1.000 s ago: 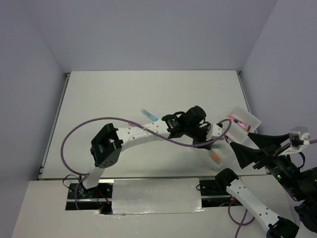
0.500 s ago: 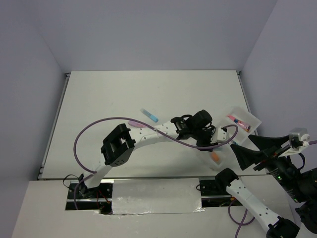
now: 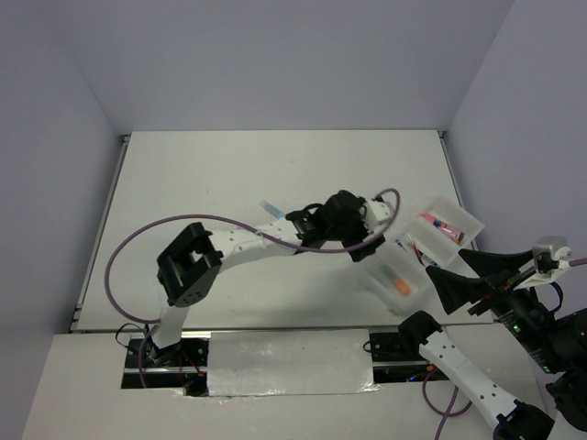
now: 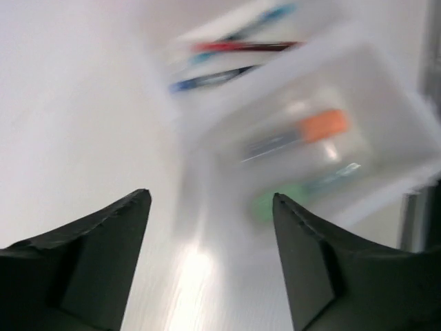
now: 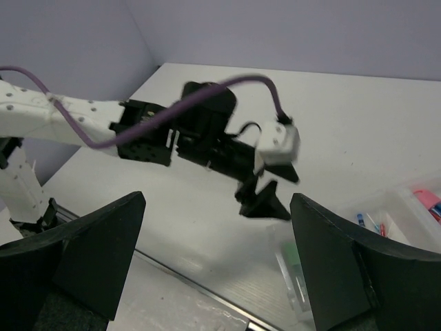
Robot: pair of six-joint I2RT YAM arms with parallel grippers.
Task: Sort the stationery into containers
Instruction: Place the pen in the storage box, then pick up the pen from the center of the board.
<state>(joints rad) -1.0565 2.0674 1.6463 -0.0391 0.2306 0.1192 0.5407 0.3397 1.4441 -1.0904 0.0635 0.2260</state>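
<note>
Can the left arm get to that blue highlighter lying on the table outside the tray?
Probably yes: the blue highlighter lies uncovered beside that arm, and the left pincer is open and empty.

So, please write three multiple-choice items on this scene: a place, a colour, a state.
1. Where is the orange highlighter? A in the tray; B on the bare table; C in a gripper.
2. What colour is the highlighter lying outside the tray? A red; B blue; C black.
3. The left gripper is: A shut on a pen; B open and empty; C shut and empty.
1 A: it lies in a tray compartment. 2 B: it shows blue. 3 B: its fingers stand apart, nothing between.
</note>
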